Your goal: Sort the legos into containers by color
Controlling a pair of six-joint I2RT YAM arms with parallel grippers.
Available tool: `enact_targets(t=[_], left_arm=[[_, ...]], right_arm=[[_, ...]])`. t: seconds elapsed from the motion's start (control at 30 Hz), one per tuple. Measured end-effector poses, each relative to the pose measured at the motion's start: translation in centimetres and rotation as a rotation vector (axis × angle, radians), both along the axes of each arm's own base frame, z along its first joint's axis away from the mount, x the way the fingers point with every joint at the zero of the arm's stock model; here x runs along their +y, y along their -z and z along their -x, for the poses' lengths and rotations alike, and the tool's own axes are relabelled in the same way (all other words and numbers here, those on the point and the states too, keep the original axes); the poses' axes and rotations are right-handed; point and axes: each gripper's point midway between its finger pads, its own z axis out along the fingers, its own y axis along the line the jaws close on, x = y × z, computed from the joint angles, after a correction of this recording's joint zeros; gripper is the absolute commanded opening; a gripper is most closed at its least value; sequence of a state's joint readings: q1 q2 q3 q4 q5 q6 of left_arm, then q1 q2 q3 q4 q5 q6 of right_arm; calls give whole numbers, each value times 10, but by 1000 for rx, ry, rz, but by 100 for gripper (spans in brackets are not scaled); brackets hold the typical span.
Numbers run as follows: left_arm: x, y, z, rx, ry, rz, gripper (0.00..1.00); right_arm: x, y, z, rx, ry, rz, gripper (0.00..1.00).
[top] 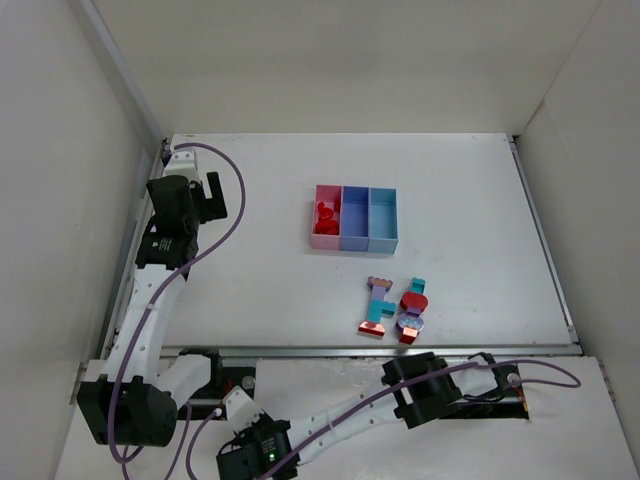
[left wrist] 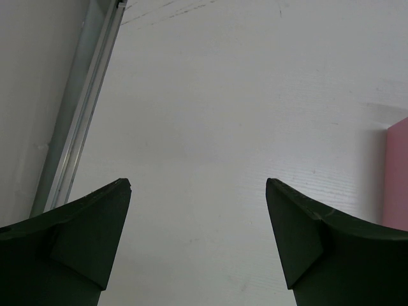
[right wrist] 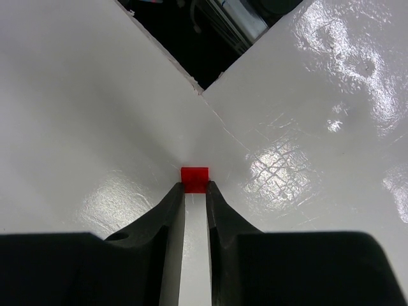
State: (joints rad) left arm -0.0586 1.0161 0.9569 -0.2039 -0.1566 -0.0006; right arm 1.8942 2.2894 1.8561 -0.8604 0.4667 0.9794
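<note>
The three joined containers stand mid-table: pink (top: 326, 238), purple-blue (top: 355, 218), light blue (top: 383, 220). Red legos (top: 324, 213) lie in the pink bin. Two multicolour lego clumps lie in front of the bins: one purple, teal and red (top: 377, 306), one teal, red and lavender (top: 412, 303). My right gripper (top: 408, 340) is well in front of the clumps and to their left, shut on a small red brick (right wrist: 194, 179) pinched at its fingertips (right wrist: 195, 187). My left gripper (top: 210, 196) is open and empty at the far left; it shows open over bare table in its wrist view (left wrist: 197, 185).
A metal rail (left wrist: 76, 127) runs along the table's left edge beside my left gripper. The pink bin's edge (left wrist: 398, 172) shows at the right of the left wrist view. White walls enclose the table. A dark gap (right wrist: 210, 32) lies beyond the right gripper.
</note>
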Motion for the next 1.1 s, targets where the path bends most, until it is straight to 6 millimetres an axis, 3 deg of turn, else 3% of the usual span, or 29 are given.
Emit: enact_targets(t=[0.33,1.1], left_arm=[[0,0,0,1,2,-4,85],[0,6,1,10,4,-4,85]], right_arm=[[4,-2,-4,-19,27,-26,4],[3,-19,-14,-59,64,-56,4]])
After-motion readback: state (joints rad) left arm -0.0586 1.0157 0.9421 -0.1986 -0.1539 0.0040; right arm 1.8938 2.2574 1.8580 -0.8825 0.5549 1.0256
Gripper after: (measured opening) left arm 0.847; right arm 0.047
